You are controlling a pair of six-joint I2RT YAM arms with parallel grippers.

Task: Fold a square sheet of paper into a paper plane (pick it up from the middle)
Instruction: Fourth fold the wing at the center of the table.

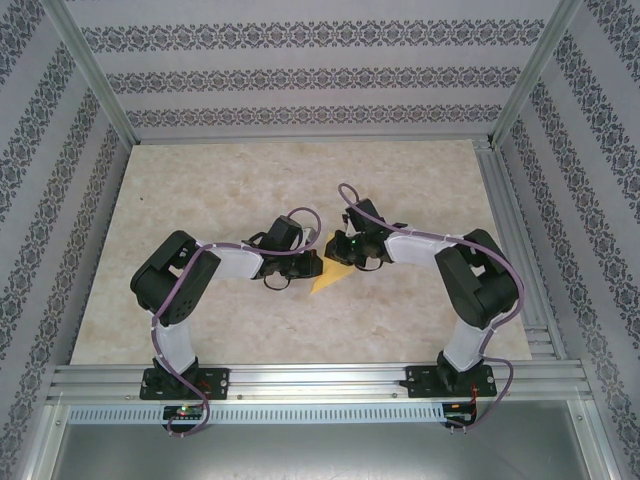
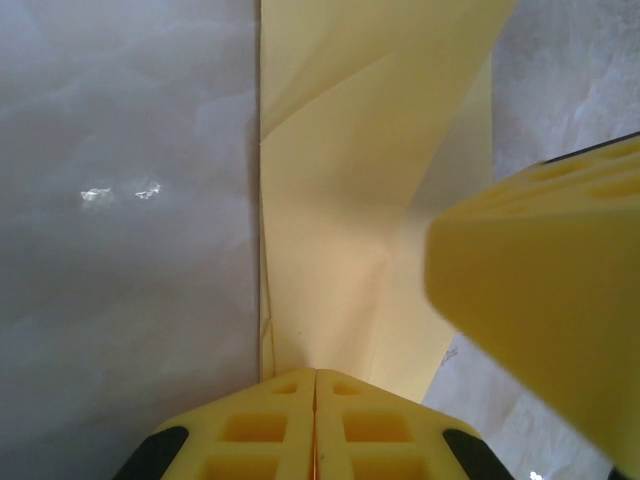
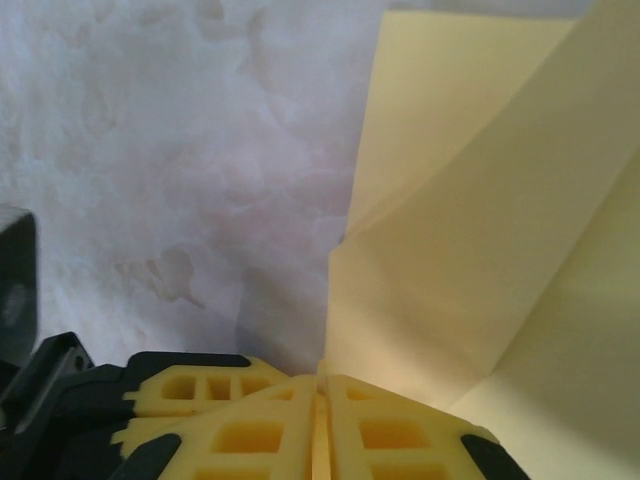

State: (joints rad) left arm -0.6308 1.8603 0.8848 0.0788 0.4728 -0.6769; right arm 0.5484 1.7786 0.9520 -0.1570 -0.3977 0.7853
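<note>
Yellow paper (image 1: 328, 279), creased into a pointed shape, lay mid-table (image 1: 200, 200). The left gripper (image 2: 315, 375) pinched its edge from ten o'clock. The right gripper (image 3: 320, 378) clamped it from one o'clock, fingers nearly together.

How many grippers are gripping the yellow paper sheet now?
2. The left gripper pinches the creased yellow paper sheet from the left; the right gripper, from the right.

Paper (image 1: 330, 278): yellow, partly folded, several layers, diagonal creases. It is showing as a pointed wedge mid-table (image 1: 200, 320), tip pointing toward the near edge. One folded edge is sitting pinched in the left gripper (image 2: 315, 378), another in the right gripper (image 3: 322, 380).
</note>
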